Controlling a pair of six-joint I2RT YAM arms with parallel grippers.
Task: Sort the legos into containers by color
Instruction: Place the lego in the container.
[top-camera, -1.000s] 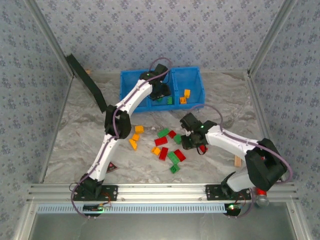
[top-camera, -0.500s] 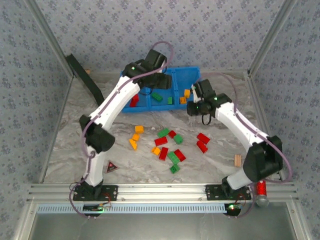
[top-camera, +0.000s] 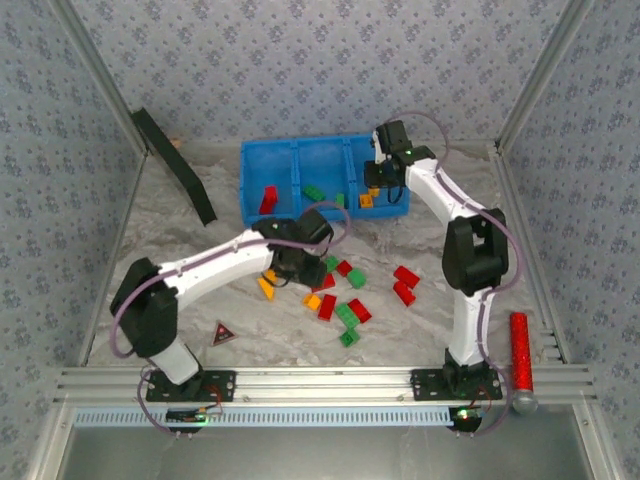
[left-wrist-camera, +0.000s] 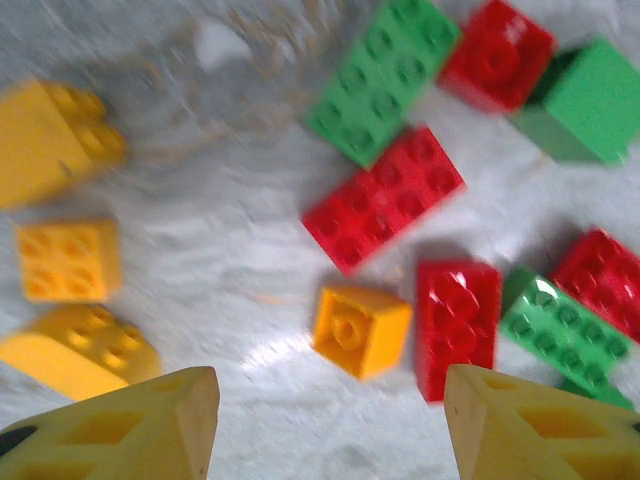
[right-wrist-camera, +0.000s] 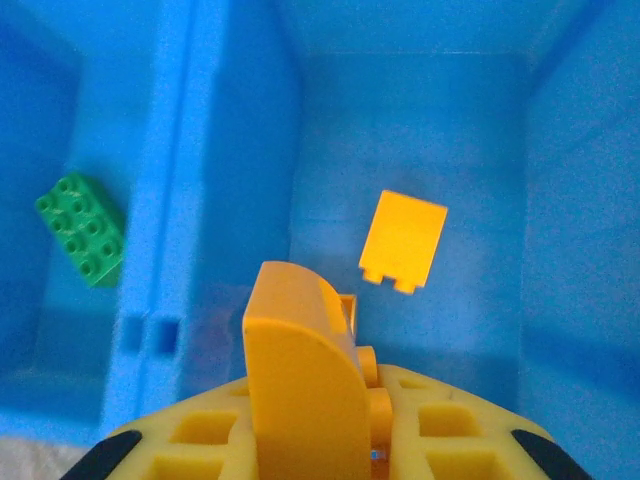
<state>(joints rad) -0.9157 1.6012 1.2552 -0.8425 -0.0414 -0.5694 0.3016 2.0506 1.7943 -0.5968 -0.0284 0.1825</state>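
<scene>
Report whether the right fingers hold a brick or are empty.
Holding. The right wrist view shows an orange brick clamped between the right fingers, above the bin's right compartment.

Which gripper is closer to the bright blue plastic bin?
Right. The right gripper hangs over the blue bin's right compartment, holding an orange plastic brick; the left gripper hovers over loose bricks on the table, short of the bin.

The top external camera looks steeply down from the near side over the whole grey marbled table (top-camera: 160, 240). The left wrist camera sits close above the loose red, green and orange plastic bricks (left-wrist-camera: 385, 197) (top-camera: 347, 314) at that frame's centre. The right wrist camera looks closely into the right compartment of the bright blue plastic bin (right-wrist-camera: 190, 130) (top-camera: 322, 150), at its upper middle.
</scene>
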